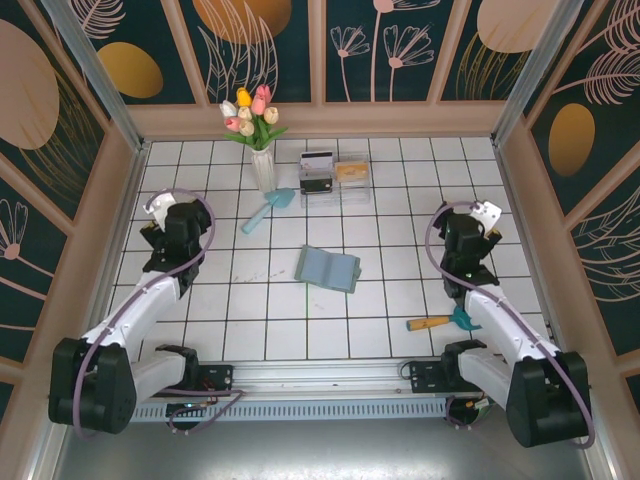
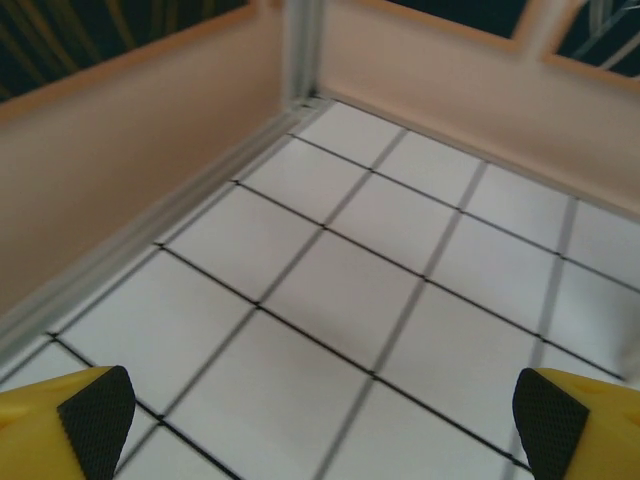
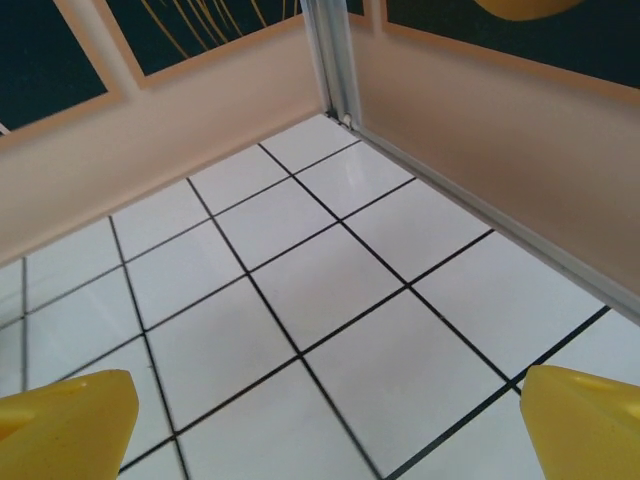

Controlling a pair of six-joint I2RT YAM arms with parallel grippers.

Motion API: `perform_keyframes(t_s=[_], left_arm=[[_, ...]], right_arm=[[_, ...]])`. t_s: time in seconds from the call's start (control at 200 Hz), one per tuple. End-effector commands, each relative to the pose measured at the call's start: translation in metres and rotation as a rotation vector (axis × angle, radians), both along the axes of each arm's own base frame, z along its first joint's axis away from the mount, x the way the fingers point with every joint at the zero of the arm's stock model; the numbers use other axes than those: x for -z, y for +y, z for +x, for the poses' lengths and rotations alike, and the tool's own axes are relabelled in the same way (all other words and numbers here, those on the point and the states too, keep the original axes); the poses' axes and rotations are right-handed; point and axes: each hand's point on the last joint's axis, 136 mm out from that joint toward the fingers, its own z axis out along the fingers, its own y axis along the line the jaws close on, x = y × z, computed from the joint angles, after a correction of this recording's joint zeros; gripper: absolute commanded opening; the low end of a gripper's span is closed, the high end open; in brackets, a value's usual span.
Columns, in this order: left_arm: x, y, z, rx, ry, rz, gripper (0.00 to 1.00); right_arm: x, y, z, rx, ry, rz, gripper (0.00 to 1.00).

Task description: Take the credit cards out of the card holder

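- Blue-grey and soft, the card holder [image 1: 328, 268] lies opened in the middle of the desk [image 1: 400, 300], well apart from both arms; a one-sided pull could drag it along rather than free the credit cards.
- Left pincer [image 2: 322, 425] and right pincer [image 3: 330, 425] both gape wide over bare tiles; thin cards may slip from so blunt a grip.

Card holder [image 1: 328, 268]: blue-grey bifold wallet, lying open and flat with its inner face up, centre of frame, turned slightly off the tile lines.
Slots: contents too small to tell.
Credit card [image 1: 317, 161]: whitish with a dark stripe, upper centre of frame, well apart from the card holder.
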Motion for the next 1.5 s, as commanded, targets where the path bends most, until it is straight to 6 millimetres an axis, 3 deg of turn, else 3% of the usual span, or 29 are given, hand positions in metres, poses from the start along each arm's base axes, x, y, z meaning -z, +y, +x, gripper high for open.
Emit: perform_keyframes(t_s=[0.0, 0.2, 0.34, 0.646, 1.046, 1.496], left_arm=[[-0.028, 0.016, 0.0, -0.053, -0.143, 0.097, 0.99], [-0.007, 0.017, 0.005, -0.011, -0.155, 0.135, 0.99], [0.007, 0.02, 0.004, 0.011, -0.147, 0.195, 0.99], [0.027, 0.006, 0.018, 0.246, -0.175, 0.204, 0.99], [0.022, -0.029, 0.02, 0.446, -0.267, 0.148, 0.99], [0.041, -0.027, 0.027, 0.437, -0.263, 0.147, 0.99]], right_arm=[[-0.005, -0.005, 0.004, -0.01, -0.105, -0.064, 0.99], [0.028, -0.007, 0.013, -0.048, -0.068, -0.118, 0.99], [0.039, 0.001, 0.022, -0.105, -0.059, -0.159, 0.99], [0.032, 0.029, 0.04, -0.325, -0.146, -0.218, 0.99], [0.047, 0.024, 0.043, -0.384, -0.147, -0.15, 0.99], [0.054, 0.022, 0.044, -0.394, -0.142, -0.125, 0.99]])
